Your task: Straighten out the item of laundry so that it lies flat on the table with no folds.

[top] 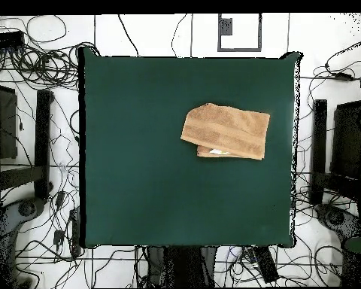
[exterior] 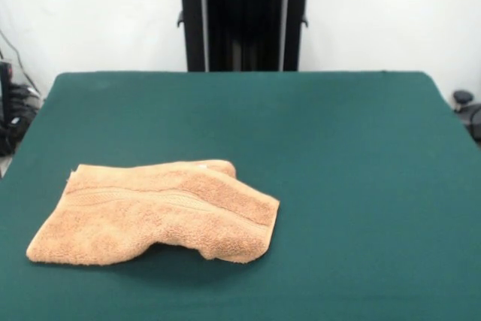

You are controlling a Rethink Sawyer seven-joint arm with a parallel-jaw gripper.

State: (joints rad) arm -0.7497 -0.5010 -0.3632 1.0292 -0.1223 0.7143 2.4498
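Observation:
The orange-tan terry towel (exterior: 154, 212) lies folded over on itself on the dark green table (exterior: 338, 155), toward the near left in the front view. A woven band stripe runs across its upper layer. Its right part is doubled and slightly raised at the near edge. In the overhead view the towel (top: 226, 131) sits in the upper right part of the table (top: 138, 165), with a lower layer and a pale tag peeking out along its bottom edge. The gripper shows in neither view.
The robot's black pedestal (exterior: 244, 24) stands at the table's far side. Cables and black stands (top: 42, 143) lie on the floor round the table in the overhead view.

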